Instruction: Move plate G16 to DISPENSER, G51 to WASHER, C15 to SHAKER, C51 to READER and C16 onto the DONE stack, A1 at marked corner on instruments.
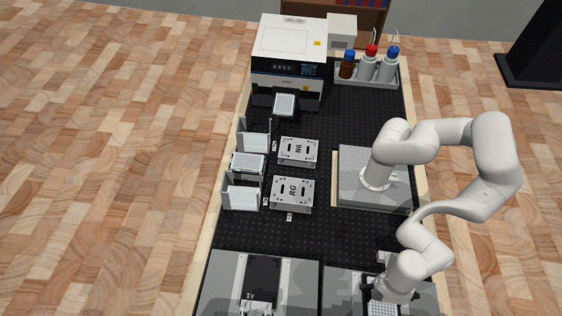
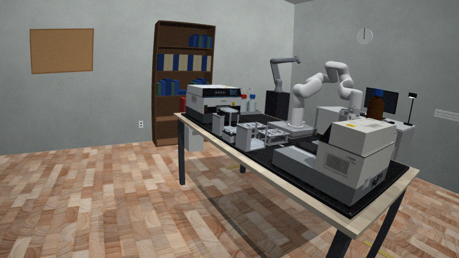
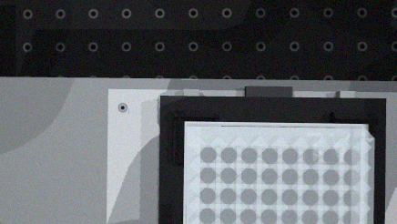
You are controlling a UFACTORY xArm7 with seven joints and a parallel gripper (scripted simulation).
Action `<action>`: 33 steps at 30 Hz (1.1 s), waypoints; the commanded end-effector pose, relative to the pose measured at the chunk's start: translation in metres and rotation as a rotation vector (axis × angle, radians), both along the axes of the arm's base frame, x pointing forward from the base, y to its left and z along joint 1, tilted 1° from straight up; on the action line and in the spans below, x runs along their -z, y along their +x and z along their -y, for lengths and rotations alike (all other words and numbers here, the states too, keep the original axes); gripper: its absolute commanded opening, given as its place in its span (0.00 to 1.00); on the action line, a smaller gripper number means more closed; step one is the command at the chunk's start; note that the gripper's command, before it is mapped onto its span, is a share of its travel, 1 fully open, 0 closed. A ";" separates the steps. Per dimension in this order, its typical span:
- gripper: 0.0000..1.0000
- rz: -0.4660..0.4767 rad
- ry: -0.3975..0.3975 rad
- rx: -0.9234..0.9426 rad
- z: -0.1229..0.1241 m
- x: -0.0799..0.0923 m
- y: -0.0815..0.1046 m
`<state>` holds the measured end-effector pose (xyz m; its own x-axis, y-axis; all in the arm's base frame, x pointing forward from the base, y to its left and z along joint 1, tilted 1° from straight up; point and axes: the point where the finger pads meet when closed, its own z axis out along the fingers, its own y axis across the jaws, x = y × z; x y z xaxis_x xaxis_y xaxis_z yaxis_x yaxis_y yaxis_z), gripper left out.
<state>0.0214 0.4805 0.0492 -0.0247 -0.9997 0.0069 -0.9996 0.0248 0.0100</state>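
Note:
My gripper [image 1: 383, 301] is low over the front right instrument at the near edge of the deck. It is shut on a white well plate [image 1: 381, 309]. In the wrist view the plate [image 3: 278, 175] lies square within the instrument's black nest [image 3: 170, 159]. I cannot tell whether it rests in the nest or hangs just above it. My fingers are out of the wrist view, and no label on the plate shows. The front left instrument's black nest [image 1: 261, 281], marked A1, holds no plate. In the side view the arm's wrist [image 2: 351, 110] dips behind the big grey instrument.
The reader [image 1: 289, 59] at the back has a plate on its tray [image 1: 283, 103]. Two stack racks [image 1: 253, 141] [image 1: 241, 196] flank the shaker with its plate [image 1: 246, 162]. Nests N6 [image 1: 297, 149] and RG [image 1: 292, 191] hold nothing. Bottles [image 1: 367, 64] stand at the back right.

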 end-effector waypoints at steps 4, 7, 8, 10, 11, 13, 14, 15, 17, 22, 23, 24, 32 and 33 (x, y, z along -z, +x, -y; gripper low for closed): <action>1.00 0.000 0.005 0.000 -0.001 -0.002 0.001; 1.00 0.000 0.005 0.000 -0.001 -0.002 0.001; 1.00 0.000 0.005 0.000 -0.001 -0.002 0.001; 1.00 0.000 0.005 0.000 -0.001 -0.002 0.001; 1.00 0.000 0.005 0.000 -0.001 -0.002 0.001; 1.00 0.000 0.005 0.000 -0.001 -0.002 0.001; 1.00 0.000 0.005 0.000 -0.001 -0.002 0.001; 1.00 0.000 0.005 0.000 -0.001 -0.002 0.001; 1.00 0.000 0.005 0.000 -0.001 -0.002 0.001; 1.00 0.000 0.005 0.000 -0.001 -0.005 0.001; 1.00 0.000 0.005 0.000 -0.001 -0.005 0.001; 1.00 0.000 0.005 0.000 -0.001 -0.006 0.001; 1.00 0.000 0.005 0.000 -0.001 -0.017 0.001; 1.00 0.000 0.005 0.000 -0.001 -0.018 0.001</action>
<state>0.0216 0.4806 0.0599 -0.0248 -0.9997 0.0067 -0.9996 0.0248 0.0100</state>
